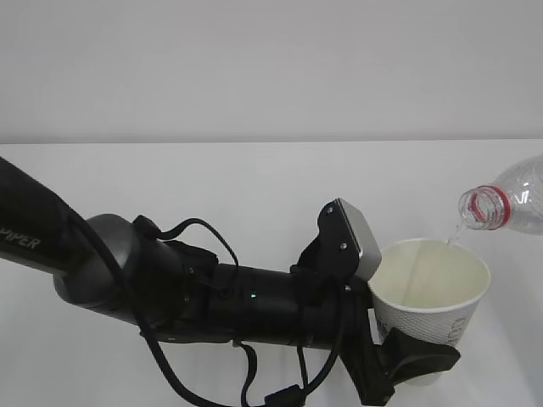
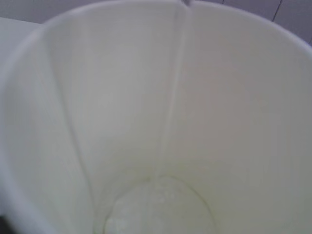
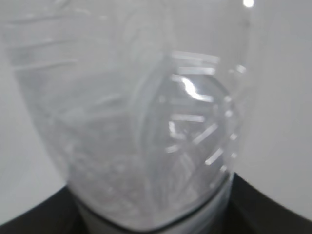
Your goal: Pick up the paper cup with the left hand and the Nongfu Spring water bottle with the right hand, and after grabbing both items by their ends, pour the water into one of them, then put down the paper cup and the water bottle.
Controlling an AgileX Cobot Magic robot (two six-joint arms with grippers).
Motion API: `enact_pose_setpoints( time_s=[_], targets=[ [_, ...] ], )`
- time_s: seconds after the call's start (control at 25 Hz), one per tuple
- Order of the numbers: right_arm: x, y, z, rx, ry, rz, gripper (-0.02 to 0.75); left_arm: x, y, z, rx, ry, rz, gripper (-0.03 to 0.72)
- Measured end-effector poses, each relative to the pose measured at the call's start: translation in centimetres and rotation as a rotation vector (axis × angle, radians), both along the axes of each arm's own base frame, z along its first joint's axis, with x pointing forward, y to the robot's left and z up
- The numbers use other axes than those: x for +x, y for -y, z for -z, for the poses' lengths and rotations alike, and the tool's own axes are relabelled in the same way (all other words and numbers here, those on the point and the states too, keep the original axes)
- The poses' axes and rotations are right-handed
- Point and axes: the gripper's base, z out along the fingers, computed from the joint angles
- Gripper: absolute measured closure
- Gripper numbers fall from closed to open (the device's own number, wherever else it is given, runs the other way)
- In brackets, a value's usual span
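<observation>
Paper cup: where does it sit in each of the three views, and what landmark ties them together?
Exterior: paper cup lower right, in the left gripper.
Left wrist: cup interior fills the frame.
Right wrist: not in it; only the water bottle.
Shared landmark: the thin water stream entering at the rim.

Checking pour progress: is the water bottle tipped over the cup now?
Tipped. The water bottle lies nearly sideways, mouth above the paper cup, and a thin stream of water falls inside the rim.
</observation>
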Motion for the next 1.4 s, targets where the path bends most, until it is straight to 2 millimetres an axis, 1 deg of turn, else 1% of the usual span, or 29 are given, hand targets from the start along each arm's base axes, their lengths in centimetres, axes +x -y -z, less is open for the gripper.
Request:
enact_pose_setpoints(
  time_s=[1.4],
  targets=[
    [0.05,0.07,-0.19,-0.007,0.018,0.007,0.337,-0.01,-0.01,0.02,0.002,0.001,0.001,0.144]
  ],
)
